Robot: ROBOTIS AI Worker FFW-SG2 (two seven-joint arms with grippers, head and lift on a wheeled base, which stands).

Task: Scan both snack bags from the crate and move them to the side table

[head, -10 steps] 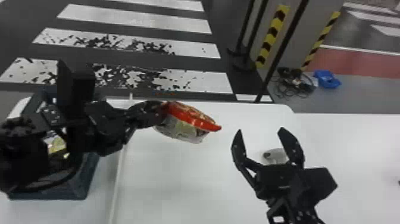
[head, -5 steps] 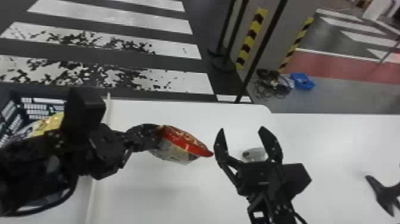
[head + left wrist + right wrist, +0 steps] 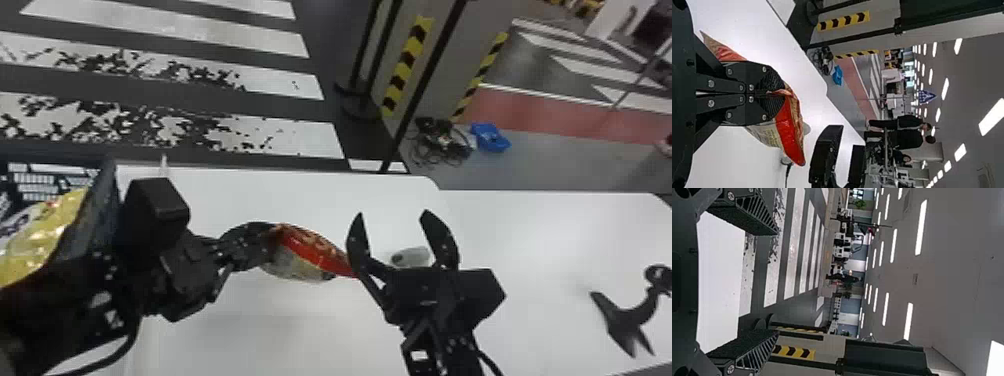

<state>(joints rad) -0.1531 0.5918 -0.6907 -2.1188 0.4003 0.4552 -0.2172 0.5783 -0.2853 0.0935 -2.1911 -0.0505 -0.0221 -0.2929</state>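
Observation:
My left gripper [image 3: 270, 240] is shut on one end of a red and clear snack bag [image 3: 312, 255], held above the white table. In the left wrist view the left gripper [image 3: 770, 94] pinches the bag [image 3: 789, 131], which bulges out on both sides. My right gripper [image 3: 392, 235] stands open at the bag's free tip; whether they touch I cannot tell. Between the right gripper's fingers [image 3: 746, 348] in the right wrist view there is nothing. A yellow snack bag [image 3: 47, 235] lies in the dark crate [image 3: 102, 210] at the left.
A whitish device [image 3: 412, 257] stands on the table [image 3: 240, 330] behind the right gripper. Farther right, a black forked object [image 3: 625, 320] rests on the adjoining white surface [image 3: 525, 225]. Black posts rise beyond the table's far edge.
The head view has swung to the right. My left gripper has carried the red bag closer to the right gripper, which stays open.

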